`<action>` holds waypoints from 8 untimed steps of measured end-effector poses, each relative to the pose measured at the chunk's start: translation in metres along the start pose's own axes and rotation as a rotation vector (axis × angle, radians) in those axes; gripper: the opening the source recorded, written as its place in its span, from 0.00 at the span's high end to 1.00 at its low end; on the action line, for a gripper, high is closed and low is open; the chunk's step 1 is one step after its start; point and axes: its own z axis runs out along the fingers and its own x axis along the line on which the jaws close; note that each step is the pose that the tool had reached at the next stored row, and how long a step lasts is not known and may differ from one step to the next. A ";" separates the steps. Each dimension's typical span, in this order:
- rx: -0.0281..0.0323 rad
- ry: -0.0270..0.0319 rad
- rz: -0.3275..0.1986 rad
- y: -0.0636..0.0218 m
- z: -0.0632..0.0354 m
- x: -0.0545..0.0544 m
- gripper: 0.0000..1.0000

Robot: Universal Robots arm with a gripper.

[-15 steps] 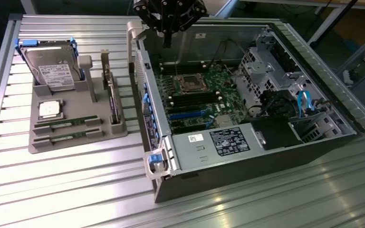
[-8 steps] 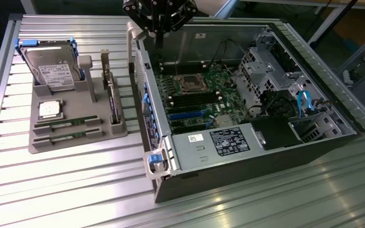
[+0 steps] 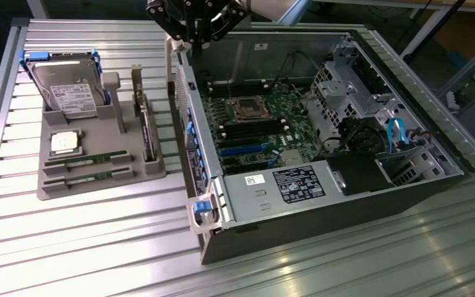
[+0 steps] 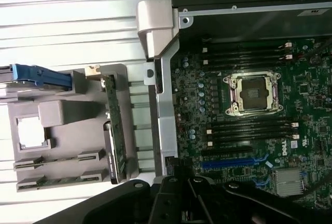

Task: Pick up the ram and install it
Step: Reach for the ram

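Grey moulded plastic is what the parts tray (image 3: 97,189) is made of, and the ram (image 3: 86,162) is seated in one of its slots, with a second stick (image 3: 85,179) just beside it and the CPU chip (image 3: 64,142) near. The claw (image 3: 195,38) is held high over the wall of the open computer case (image 3: 303,226), well apart from the tray. Its fingers are pressed together and nothing is gripped. The reach is judged barely begun. For a clean pick, the fingers should be spread before descent, lined up across the stick's long edges near its middle, and kept clear of the upright expansion card (image 3: 145,133).
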 end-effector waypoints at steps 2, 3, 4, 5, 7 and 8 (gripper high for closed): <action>0.0000 0.0000 0.000 -0.0003 -0.0001 0.004 0.90; 0.0001 0.0000 0.000 -0.0005 -0.0002 0.007 0.90; 0.0001 0.0000 0.000 -0.0008 -0.0003 0.011 0.90; 0.0001 0.0001 0.000 -0.0011 -0.0004 0.014 0.90; 0.0001 0.0001 0.000 -0.0015 -0.0005 0.019 0.90; 0.0001 0.0001 0.000 -0.0017 -0.0006 0.022 0.90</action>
